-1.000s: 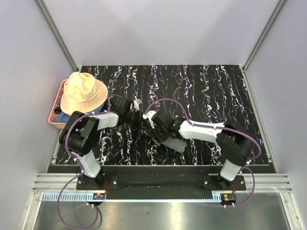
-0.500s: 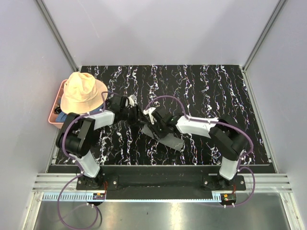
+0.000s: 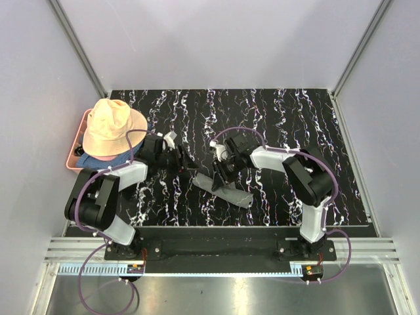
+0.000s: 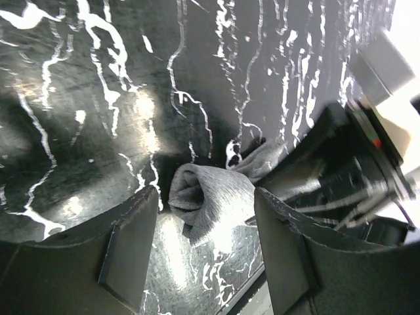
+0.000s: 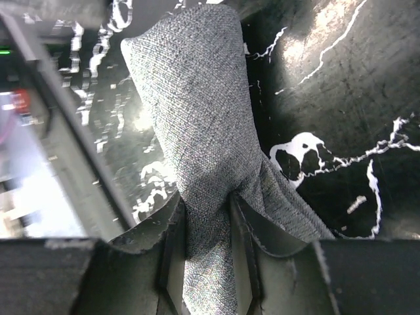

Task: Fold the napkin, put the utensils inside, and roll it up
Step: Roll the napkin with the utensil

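Observation:
The napkin (image 3: 226, 189) lies as a grey rolled bundle on the black marbled table, just in front of both grippers. My right gripper (image 3: 224, 169) is over its middle part and is shut on it; in the right wrist view the grey napkin (image 5: 197, 118) is pinched between the two fingers of the right gripper (image 5: 208, 205). My left gripper (image 3: 182, 160) stands open just left of the roll. In the left wrist view the roll's end of the napkin (image 4: 210, 197) lies between the spread fingers of the left gripper (image 4: 205, 210), touching neither. The utensils are out of view.
A peach floppy hat (image 3: 113, 126) covers a pink tray (image 3: 73, 161) at the table's left edge, with a blue cloth (image 3: 92, 161) under it. The right arm's gripper body (image 4: 354, 164) fills the space right of my left gripper. Grey walls stand behind and at both sides.
My left gripper has opened, let go of the roll and drawn back to the left. My right gripper has closed onto the napkin.

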`<state>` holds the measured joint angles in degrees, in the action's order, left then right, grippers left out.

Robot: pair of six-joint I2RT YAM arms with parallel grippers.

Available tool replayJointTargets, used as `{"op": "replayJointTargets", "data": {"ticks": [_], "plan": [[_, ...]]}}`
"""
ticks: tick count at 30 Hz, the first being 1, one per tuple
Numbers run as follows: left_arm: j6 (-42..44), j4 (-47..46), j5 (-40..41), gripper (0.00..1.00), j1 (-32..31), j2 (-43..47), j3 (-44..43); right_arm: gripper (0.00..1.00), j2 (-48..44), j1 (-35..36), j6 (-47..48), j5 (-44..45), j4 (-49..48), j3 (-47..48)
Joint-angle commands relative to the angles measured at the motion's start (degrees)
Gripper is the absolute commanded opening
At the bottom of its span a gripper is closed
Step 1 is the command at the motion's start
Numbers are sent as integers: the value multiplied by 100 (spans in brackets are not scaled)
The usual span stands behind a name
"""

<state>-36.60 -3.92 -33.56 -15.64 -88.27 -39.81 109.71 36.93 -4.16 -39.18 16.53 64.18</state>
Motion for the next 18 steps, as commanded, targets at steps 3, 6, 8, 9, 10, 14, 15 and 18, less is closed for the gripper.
{"op": "replayJointTargets", "data": {"ticks": [3, 6, 8, 9, 10, 14, 15, 18], "plan": [[-128, -1058, -607, 61, -132, 91, 316, 34, 603, -370, -49, -1476, 333, 358], [-84, -1102, -678, 60, -238, 64, 360, 34, 885, -555, -76, -1951, 333, 568], [-49, -1154, -678, 60, -325, 29, 352, 34, 1086, -651, -76, -2268, 342, 639], [-58, -1163, -695, 60, -343, -49, 343, 34, 1157, -695, -76, -2365, 342, 726], [-67, -1207, -704, 60, -361, -85, 334, 34, 1219, -748, -93, -2471, 342, 762], [-154, -1365, -757, 55, -431, -217, 334, 34, 1552, -827, -85, -2866, 368, 920], [-163, -1392, -757, 54, -423, -252, 325, 34, 1588, -836, -102, -2911, 385, 981], [-163, -1392, -801, 41, -440, -366, 290, 34, 1746, -871, -111, -3078, 421, 1096]]}}
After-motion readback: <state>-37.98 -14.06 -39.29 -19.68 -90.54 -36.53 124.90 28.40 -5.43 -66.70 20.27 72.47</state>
